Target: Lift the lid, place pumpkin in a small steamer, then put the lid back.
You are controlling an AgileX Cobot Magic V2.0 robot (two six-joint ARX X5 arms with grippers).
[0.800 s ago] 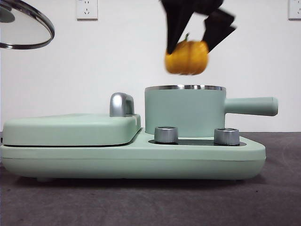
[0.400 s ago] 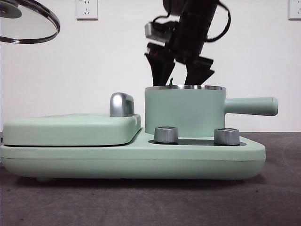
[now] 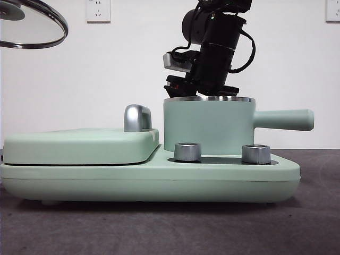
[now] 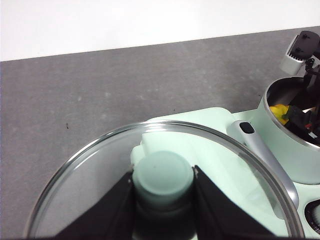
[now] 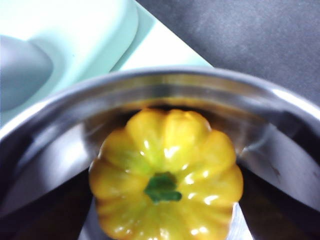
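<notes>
The right gripper [image 3: 204, 90] is sunk into the small steamer [image 3: 208, 125], its jaws hidden below the steel rim in the front view. From its own wrist camera, the pumpkin [image 5: 166, 175] sits low inside the steel bowl, stem up, with the dark jaws flanking it on both sides; they appear to grip it, though the contact itself lies at the picture's edge. In the left wrist view a sliver of yellow shows inside the pot [image 4: 278, 112].

The step in hand looks like the release. Done well, it means lowering until the pumpkin rests on the pot floor, parting the jaws only a little so they do not scrape the steel wall, then rising straight up through the mouth, clear of the rim at every side.

The left gripper [image 4: 162, 197] is clamped on the mint-green knob of the lid [image 3: 32, 25], held high at about 10 o'clock from the steamer in the front view, well apart from it. It should wait there until the right arm is clear.

The appliance base [image 3: 149, 180] stands on the dark worktop [image 3: 159, 228].
</notes>
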